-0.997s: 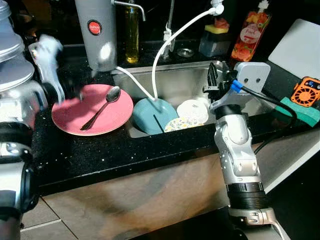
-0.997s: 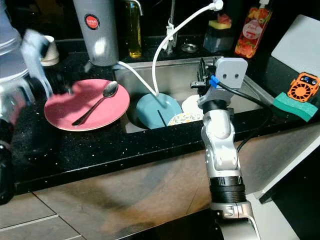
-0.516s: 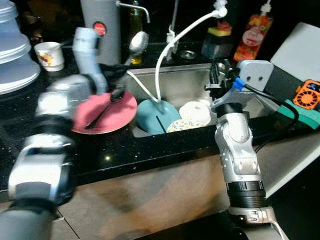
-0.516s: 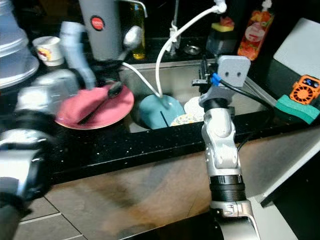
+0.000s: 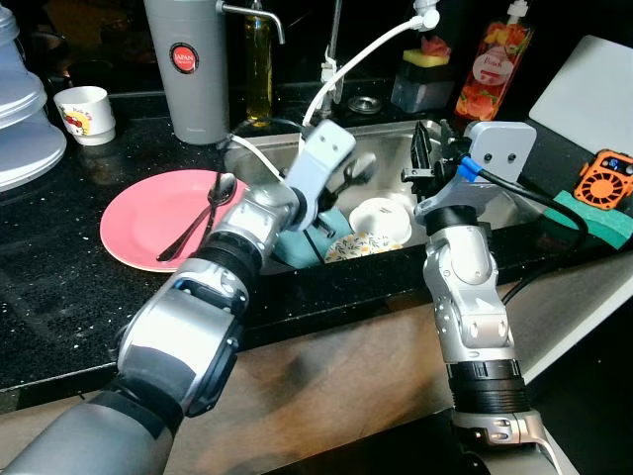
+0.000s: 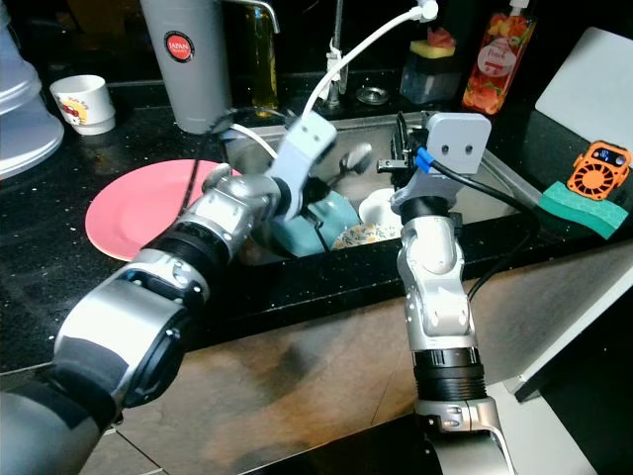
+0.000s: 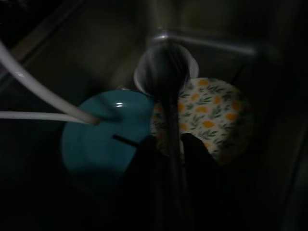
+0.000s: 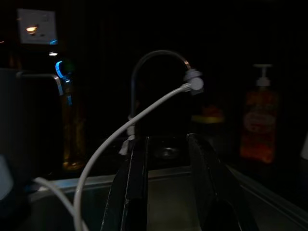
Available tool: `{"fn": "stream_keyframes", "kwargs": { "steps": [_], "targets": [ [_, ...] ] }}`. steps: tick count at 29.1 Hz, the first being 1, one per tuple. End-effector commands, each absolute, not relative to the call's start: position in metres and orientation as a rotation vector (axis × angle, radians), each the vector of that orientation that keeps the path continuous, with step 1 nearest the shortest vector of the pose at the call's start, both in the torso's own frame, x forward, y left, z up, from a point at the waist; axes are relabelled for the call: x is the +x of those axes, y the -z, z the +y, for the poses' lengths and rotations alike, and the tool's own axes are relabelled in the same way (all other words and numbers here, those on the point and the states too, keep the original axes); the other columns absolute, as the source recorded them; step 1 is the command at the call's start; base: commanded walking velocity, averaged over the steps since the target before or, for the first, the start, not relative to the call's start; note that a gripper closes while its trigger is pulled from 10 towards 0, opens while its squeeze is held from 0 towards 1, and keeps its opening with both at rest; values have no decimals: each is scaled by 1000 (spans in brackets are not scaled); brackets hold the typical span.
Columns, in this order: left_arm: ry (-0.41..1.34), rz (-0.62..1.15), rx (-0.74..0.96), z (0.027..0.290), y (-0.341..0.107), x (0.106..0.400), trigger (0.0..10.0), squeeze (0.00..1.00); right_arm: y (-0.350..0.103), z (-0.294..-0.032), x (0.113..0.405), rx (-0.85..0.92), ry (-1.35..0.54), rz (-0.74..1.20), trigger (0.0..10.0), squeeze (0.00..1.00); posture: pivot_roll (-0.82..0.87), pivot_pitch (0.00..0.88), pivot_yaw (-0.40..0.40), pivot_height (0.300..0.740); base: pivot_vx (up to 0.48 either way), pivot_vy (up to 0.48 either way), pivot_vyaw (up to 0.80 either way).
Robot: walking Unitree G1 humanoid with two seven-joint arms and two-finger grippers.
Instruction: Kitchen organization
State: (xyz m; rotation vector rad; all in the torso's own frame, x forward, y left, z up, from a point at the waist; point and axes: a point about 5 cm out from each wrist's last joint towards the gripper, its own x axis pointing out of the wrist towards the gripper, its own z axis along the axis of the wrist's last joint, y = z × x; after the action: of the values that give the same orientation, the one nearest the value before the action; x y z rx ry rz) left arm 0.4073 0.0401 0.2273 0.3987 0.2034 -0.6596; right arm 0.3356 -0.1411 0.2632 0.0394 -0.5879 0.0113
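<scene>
My left gripper (image 5: 334, 190) reaches over the sink (image 5: 381, 150), shut on a metal spoon (image 5: 352, 169). In the left wrist view the spoon (image 7: 166, 72) runs out from between the fingers, above a teal plate (image 7: 98, 137), a floral plate (image 7: 216, 113) and a white bowl (image 7: 140, 79) lying in the sink. A second spoon (image 5: 203, 216) rests on the pink plate (image 5: 138, 223) on the black counter to the left. Over the sink's right side my right gripper (image 5: 427, 158) is raised and open, with nothing between its fingers (image 8: 137, 187).
A grey dispenser (image 5: 188, 64), a small cup (image 5: 81, 107) and an oil bottle (image 5: 259, 59) stand at the back. A white hose (image 5: 356, 54) curves from the tap into the sink. A soap bottle (image 5: 490, 64), a green sponge (image 5: 598, 223) and an orange device (image 5: 603, 178) are on the right.
My left arm has swung from the left counter, past the pink plate, out over the sink with a spoon in its gripper. The right arm has stayed put.
</scene>
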Motion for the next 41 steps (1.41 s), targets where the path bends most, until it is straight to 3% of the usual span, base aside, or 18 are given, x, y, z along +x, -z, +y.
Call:
{"fn": "stream_keyframes", "kwargs": {
  "steps": [1,2,5,6,7,8,10,11,12,16,19,28,34,41],
  "targets": [
    [655,194,396,42,-225,408,10000,1000,-264,-142,334,37,-10,-595,10000,0,129,0,-4,740,0,0,0],
    [696,87,227,42,-247,409,10000,1000,-264,-142,334,35,-13,-595,10000,0,129,0,-4,740,0,0,0],
    [712,-20,85,49,-270,411,10000,1000,-264,-142,334,36,-16,-595,10000,0,129,0,-4,740,0,0,0],
    [695,-51,49,56,-278,412,10000,86,-264,-142,334,36,-19,-595,10000,0,129,0,-4,740,0,0,0],
    [627,-59,108,74,-283,416,10000,0,-265,-141,334,37,-25,-597,10000,0,142,0,-19,740,0,0,0],
    [510,-21,256,111,-285,420,10000,0,-264,-140,334,40,-33,-596,10000,0,158,0,-21,740,0,0,0],
    [462,9,325,142,-283,418,10000,0,-264,-138,334,45,-39,-595,10000,0,165,0,-21,740,0,0,0],
    [462,9,325,142,-283,418,10000,0,-264,-138,334,45,-39,-595,10000,0,165,0,-21,740,0,0,0],
    [409,94,389,178,-271,412,10000,0,-262,-135,334,49,-48,-591,10000,0,171,0,-17,740,0,0,0],
    [410,220,346,216,-247,392,10000,0,-260,-133,334,54,-57,-585,10000,0,183,0,-17,740,0,0,0],
    [471,237,223,221,-240,381,10000,0,-259,-132,335,54,-64,-580,10000,0,187,3,-21,740,0,0,0],
    [487,255,171,223,-240,371,10000,0,-259,-133,335,49,-67,-578,10000,0,186,4,-23,740,0,0,0],
    [477,357,263,224,-221,365,10000,0,-259,-132,335,52,-63,-577,10000,0,183,11,-15,740,0,0,0],
    [433,468,247,231,-196,362,10000,0,-258,-133,334,52,-56,-576,10000,0,183,14,-12,740,0,0,0]
  ]
}}
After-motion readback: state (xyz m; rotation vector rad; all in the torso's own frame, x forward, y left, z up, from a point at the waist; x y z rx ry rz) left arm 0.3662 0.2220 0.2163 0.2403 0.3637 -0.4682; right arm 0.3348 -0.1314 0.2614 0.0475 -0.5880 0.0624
